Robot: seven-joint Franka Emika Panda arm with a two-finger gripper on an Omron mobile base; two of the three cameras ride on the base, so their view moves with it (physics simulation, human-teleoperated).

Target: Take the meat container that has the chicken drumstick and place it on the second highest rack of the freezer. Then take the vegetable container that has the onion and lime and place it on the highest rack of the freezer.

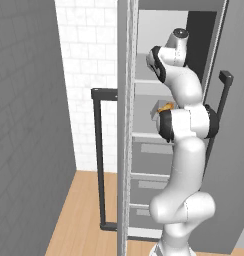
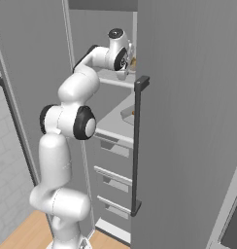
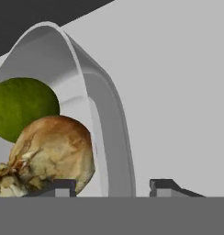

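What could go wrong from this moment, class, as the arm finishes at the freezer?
The gripper stands open astride the rim of the bowl, so pulling back crookedly could drag the bowl along the shelf. The onion and lime lie loose and might roll out. The arm's elbow sits near the drumstick tray below.

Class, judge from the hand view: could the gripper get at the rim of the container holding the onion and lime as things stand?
Probably yes: the container's rim runs up between the open gripper fingertips, with nothing in the way; the onion and lime lie inside.
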